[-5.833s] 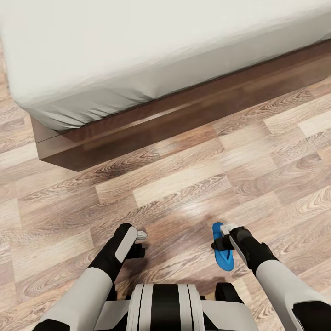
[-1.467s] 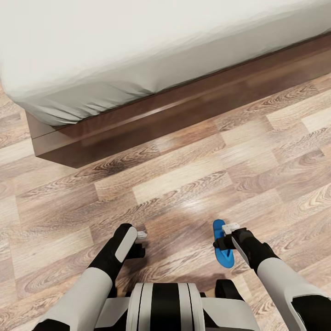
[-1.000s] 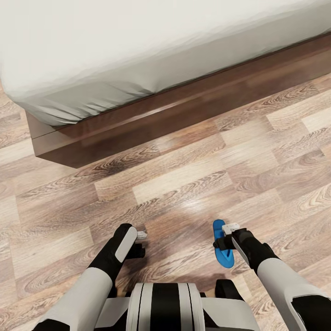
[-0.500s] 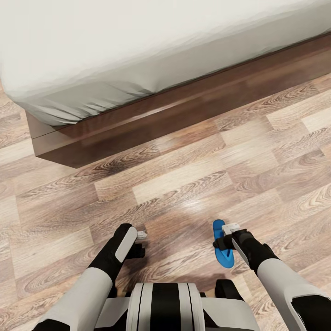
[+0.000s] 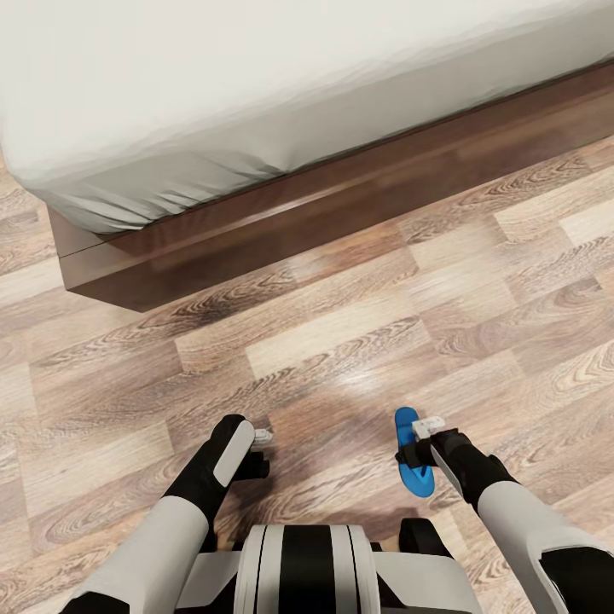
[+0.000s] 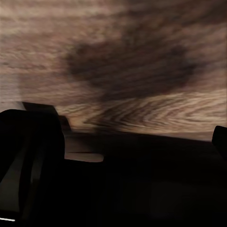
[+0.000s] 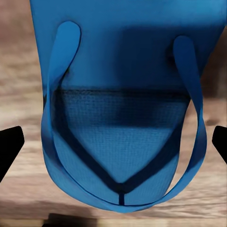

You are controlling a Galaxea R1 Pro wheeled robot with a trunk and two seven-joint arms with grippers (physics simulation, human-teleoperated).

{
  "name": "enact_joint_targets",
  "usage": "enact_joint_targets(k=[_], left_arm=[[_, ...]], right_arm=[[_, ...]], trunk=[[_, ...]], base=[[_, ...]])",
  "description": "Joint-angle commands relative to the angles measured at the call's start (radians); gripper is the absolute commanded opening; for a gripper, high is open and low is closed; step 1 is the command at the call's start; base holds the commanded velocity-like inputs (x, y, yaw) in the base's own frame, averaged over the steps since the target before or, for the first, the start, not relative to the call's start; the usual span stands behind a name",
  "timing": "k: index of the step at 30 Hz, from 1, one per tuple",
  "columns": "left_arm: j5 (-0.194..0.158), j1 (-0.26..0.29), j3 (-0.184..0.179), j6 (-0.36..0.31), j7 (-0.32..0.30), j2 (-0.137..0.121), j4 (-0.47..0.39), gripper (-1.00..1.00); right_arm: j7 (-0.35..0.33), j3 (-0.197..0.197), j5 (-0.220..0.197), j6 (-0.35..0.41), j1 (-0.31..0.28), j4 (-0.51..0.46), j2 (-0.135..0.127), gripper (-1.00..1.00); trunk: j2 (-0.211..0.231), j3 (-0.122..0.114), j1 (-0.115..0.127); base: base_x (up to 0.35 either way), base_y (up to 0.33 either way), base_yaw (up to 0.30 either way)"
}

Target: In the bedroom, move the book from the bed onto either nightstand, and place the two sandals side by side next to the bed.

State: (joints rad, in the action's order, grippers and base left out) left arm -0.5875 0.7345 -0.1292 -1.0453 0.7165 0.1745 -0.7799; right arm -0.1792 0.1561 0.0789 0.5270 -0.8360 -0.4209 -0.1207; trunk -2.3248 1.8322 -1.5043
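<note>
One blue sandal [image 5: 414, 459] sits at the right gripper [image 5: 424, 437], on the wood-plank floor [image 5: 341, 341] on the near right. In the right wrist view the sandal [image 7: 124, 118] lies between two dark fingertips [image 7: 9, 146] set wide at its sides; they do not clamp it. Left gripper [image 5: 258, 448] hovers over bare floor at near left, its opening unclear. Farther off, the bed [image 5: 256, 102] spans the scene, its dark frame along the floor.

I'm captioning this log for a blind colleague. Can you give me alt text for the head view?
The right gripper is open over a blue sandal on the wood-plank floor, while the left gripper carries nothing. Ahead, a corner of the bed, off-white mattress on a dark wooden frame, runs across the upper picture.
</note>
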Motion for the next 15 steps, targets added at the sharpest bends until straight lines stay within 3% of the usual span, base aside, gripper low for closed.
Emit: enact_joint_targets(k=[1, 15], left_arm=[[-0.009, 0.000, -0.001, -0.002, 0.010, 0.000, -0.001, 1.00], [-0.009, 0.000, -0.001, -0.002, 0.010, 0.000, -0.001, 1.00]], right_arm=[[-0.006, 0.003, 0.009, 0.004, 0.000, -0.001, -0.001, 1.00], [-0.006, 0.003, 0.009, -0.027, 0.001, 0.016, -0.002, 1.00]], trunk=[[0.000, 0.000, 0.000], [0.000, 0.000, 0.000]], base=[[0.000, 0.000, 0.000], [0.000, 0.000, 0.000]])
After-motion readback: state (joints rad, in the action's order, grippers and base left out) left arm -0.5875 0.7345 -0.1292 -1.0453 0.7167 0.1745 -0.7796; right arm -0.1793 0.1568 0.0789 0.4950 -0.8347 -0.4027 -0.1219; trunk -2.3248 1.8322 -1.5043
